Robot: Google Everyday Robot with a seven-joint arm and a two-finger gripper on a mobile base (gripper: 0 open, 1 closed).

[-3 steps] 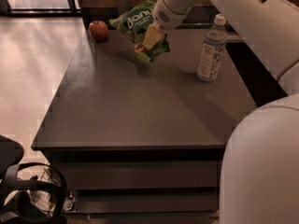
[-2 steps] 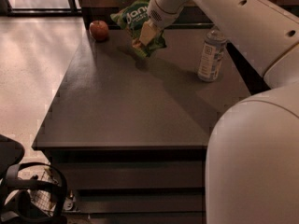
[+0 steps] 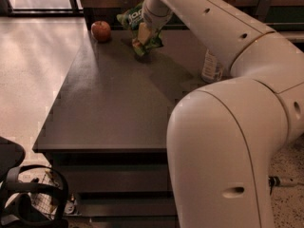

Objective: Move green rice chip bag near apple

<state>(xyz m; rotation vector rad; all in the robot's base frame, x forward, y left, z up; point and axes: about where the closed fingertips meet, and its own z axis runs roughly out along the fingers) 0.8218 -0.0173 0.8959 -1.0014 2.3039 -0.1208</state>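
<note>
The apple (image 3: 100,31) sits at the far left corner of the dark table (image 3: 109,103), right by the edge. Just to the right of the apple, close but not touching it, is the bag (image 3: 133,17), crumpled and tilted, its green foil showing above and below the gripper (image 3: 141,41). The gripper reaches down from the white arm (image 3: 213,27) and is clamped on the bag's middle, one pale finger (image 3: 143,32) pressed flat against the front of the foil. Whether the bag's lower corner touches the table or hangs just above it cannot be told. Well to the right of the apple, past the bag, a bottle (image 3: 211,68) stands on the table, mostly hidden behind the arm. Left of the apple, beyond the table edge, lies light floor (image 3: 33,70)
</note>
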